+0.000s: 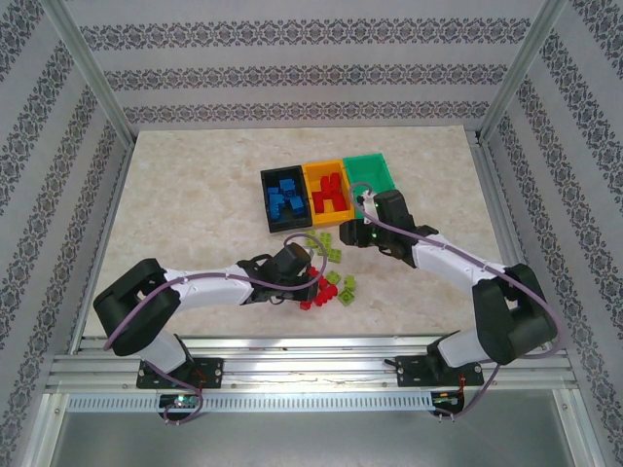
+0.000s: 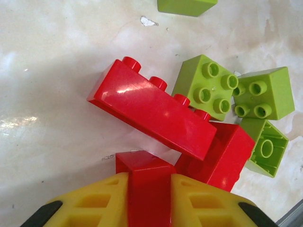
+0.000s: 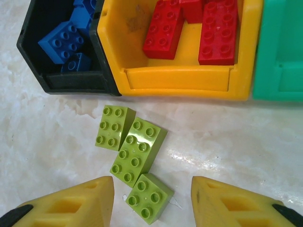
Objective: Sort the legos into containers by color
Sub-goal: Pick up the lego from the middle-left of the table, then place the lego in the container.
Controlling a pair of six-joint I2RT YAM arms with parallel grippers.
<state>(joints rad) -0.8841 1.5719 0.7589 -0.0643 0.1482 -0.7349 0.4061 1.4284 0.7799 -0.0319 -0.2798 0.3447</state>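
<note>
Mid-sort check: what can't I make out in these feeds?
Green bin: right wrist view, cut off by the right edge; top view, near corner behind the right arm.
Held red brick: left wrist view, lower end hidden between the fingers of the left claw.
Blue bricks: right wrist view, count unclear, piled and cropped at top edge.

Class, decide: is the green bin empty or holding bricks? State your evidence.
Empty, as far as visible: the green bin shows a bare floor; the lime bricks lie outside it.

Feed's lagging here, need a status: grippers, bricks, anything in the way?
Left gripper shut on red brick. Right gripper open over three lime bricks, front of yellow bin. Long red brick crowds left's pick.
</note>
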